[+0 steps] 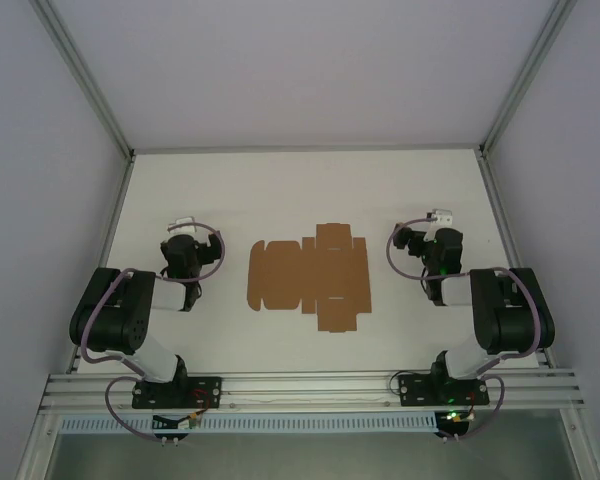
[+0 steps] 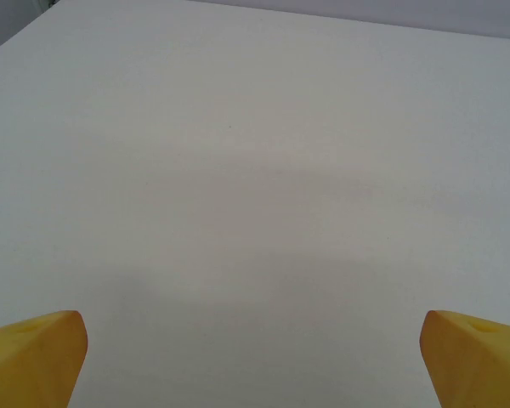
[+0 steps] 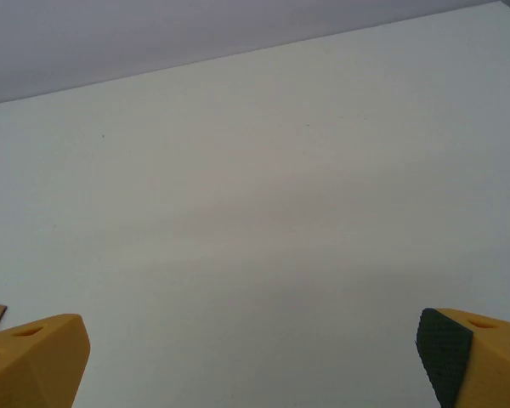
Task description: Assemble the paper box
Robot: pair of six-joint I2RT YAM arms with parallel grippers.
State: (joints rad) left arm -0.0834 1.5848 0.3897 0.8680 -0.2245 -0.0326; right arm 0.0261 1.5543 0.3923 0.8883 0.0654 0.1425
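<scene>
At table [image 1: 420, 180] centre: paper box [image 1: 310, 277], unfolded flat sheet, long axis left-right; right wrist view crops it to a brown sliver. Left gripper [image 2: 254, 327], right gripper [image 3: 252, 327]: spread wide, empty.

A white matte counter [image 1: 280, 190] is lying flat across the middle of the overhead view. A pale back wall [image 1: 300, 70] is rising from its far edge. A left side wall [image 1: 30, 200] and a right side wall [image 1: 580, 200] are closing it in. A silver left post [image 1: 80, 70] and a silver right post [image 1: 525, 70] are standing at the far corners, slanting outward toward the top of the picture. A grooved aluminium rail [image 1: 310, 385] is running along the near edge. In the left wrist view the counter [image 2: 255, 170] is carrying a faint grey shadow low down. In the right wrist view a lavender-grey wall [image 3: 153, 34] is meeting the counter's far edge.
</scene>
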